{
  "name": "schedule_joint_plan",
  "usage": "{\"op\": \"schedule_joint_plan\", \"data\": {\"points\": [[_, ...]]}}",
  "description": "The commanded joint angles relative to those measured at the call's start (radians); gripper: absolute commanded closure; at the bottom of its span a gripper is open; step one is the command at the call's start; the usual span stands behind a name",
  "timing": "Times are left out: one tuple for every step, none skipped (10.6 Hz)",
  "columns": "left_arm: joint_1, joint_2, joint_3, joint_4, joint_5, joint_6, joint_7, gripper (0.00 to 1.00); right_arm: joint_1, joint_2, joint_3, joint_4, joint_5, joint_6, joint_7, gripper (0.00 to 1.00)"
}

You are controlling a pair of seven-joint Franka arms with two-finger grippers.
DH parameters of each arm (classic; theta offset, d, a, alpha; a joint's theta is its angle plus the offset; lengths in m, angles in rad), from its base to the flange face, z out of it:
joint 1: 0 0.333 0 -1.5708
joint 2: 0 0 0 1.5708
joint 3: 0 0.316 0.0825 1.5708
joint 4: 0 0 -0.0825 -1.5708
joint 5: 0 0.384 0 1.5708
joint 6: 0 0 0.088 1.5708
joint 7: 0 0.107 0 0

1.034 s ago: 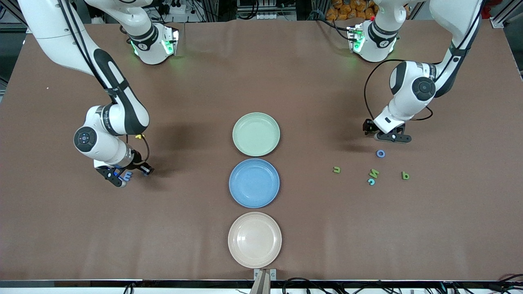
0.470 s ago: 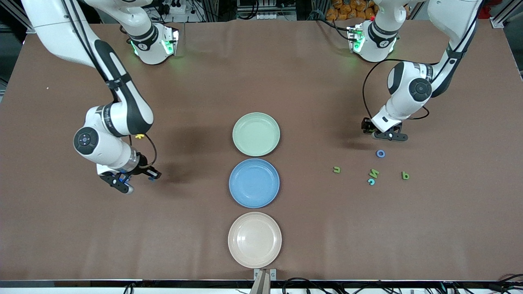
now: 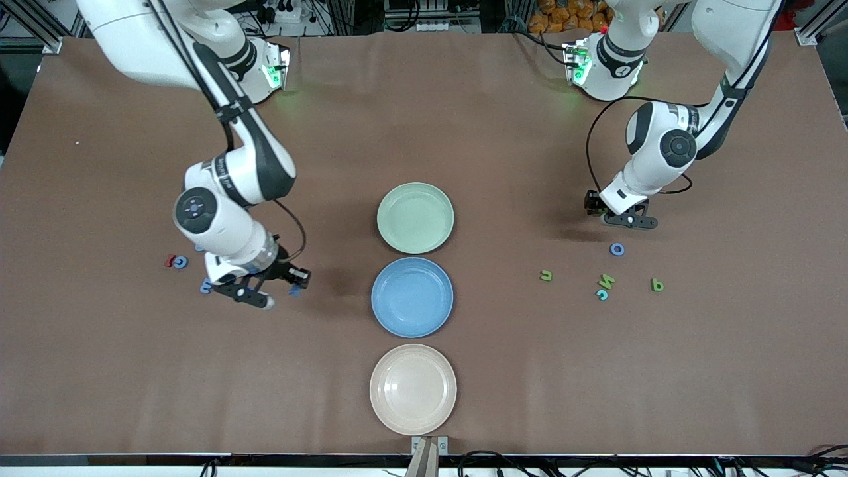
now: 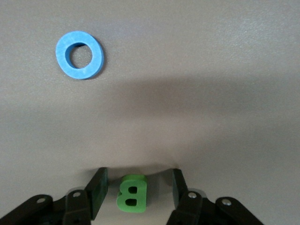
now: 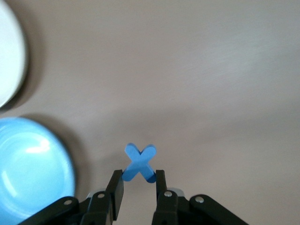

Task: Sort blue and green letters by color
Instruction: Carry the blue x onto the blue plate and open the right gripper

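Note:
My right gripper (image 3: 285, 289) (image 5: 138, 174) is shut on a blue X (image 5: 140, 163). It hangs over the table just short of the blue plate (image 3: 412, 297) (image 5: 33, 168), toward the right arm's end. My left gripper (image 3: 619, 217) (image 4: 138, 174) is down at the table and open. A green B (image 4: 131, 193) lies between its fingers with a gap on each side. A blue O (image 3: 617, 249) (image 4: 79, 55) lies a little nearer the camera. Nearer still lie a green u (image 3: 546, 275), a green N (image 3: 607, 280), a blue c (image 3: 601, 295) and a green b (image 3: 657, 285).
The green plate (image 3: 415, 218), the blue plate and the beige plate (image 3: 413, 389) stand empty in a row at mid-table. At the right arm's end lie a red letter (image 3: 169, 261) and three blue letters (image 3: 180, 262) (image 3: 206, 287).
My right arm has lifted the blue X and carried it toward the plates, uncovering the letters at its end. My left gripper has shifted slightly over the green B.

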Motion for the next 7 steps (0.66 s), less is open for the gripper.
{"op": "schedule_joint_plan", "data": {"points": [[0.009, 0.012, -0.004, -0.006, 0.015, 0.021, 0.031, 0.57, 0.116, 0.059, -0.003, 0.103, -0.004, -0.004, 0.025, 1.00], [0.012, 0.013, -0.004, -0.006, 0.015, 0.019, 0.031, 0.72, 0.161, 0.102, -0.003, 0.167, -0.006, -0.004, 0.031, 1.00], [0.015, 0.018, -0.004, -0.004, 0.015, 0.019, 0.031, 0.87, 0.187, 0.155, -0.005, 0.228, -0.019, -0.004, 0.066, 1.00], [0.015, 0.022, -0.004, -0.003, 0.015, 0.019, 0.031, 0.99, 0.210, 0.209, -0.003, 0.293, -0.032, 0.007, 0.083, 1.00], [0.015, 0.025, -0.004, 0.000, 0.015, 0.021, 0.031, 1.00, 0.232, 0.241, -0.003, 0.322, -0.051, 0.048, 0.088, 1.00], [0.015, 0.025, -0.004, 0.002, 0.015, 0.019, 0.031, 1.00, 0.252, 0.257, -0.003, 0.324, -0.050, 0.106, 0.090, 1.00], [0.015, 0.025, -0.004, 0.003, 0.015, 0.021, 0.031, 1.00, 0.261, 0.268, -0.003, 0.324, -0.052, 0.140, 0.088, 1.00]]}}
